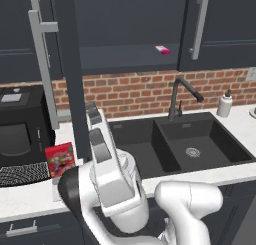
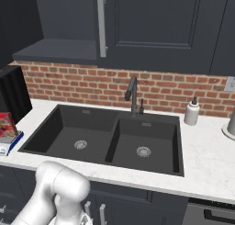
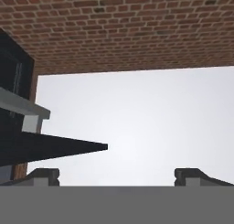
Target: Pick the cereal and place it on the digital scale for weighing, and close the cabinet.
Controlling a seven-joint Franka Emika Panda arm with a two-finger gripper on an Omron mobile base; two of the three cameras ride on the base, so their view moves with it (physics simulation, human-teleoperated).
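The cereal, a red box with colourful pictures, stands upright on the left counter; from the right base it shows as the cereal resting on the digital scale. One cabinet door swings out edge-on with its long grey handle to its left. My gripper points up just right of that door's lower edge, open and holding nothing. In the hand view the gripper has its fingertips wide apart, and the door shows as a dark wedge on the left.
A small pink item lies on the open cabinet shelf. A black appliance stands left of the cereal. The double sink, its faucet and a soap dispenser lie to the right, before a brick wall.
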